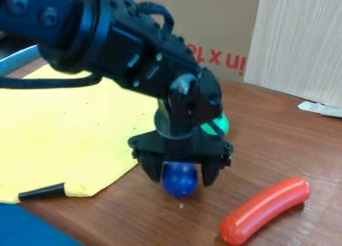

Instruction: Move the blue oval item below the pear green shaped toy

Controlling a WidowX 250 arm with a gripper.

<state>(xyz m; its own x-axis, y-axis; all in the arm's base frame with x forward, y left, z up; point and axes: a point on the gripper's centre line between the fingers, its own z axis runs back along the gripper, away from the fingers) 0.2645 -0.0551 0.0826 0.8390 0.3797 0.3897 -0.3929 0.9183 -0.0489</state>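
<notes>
The black gripper [182, 177] hangs down near the middle of the picture, and the shiny blue oval thing [180, 182] is down between its two sides. I can't tell if the gripper is squeezing it or just around it. The green toy [220, 125] peeks out behind the arm, a bit right of the middle, partly hidden. A bendy red sausage shape [264, 210] lies at the lower right on the brown wood table [280, 155]. A big yellow cloth [73, 130] spreads over the left side. A brown box [220, 20] stands behind.
</notes>
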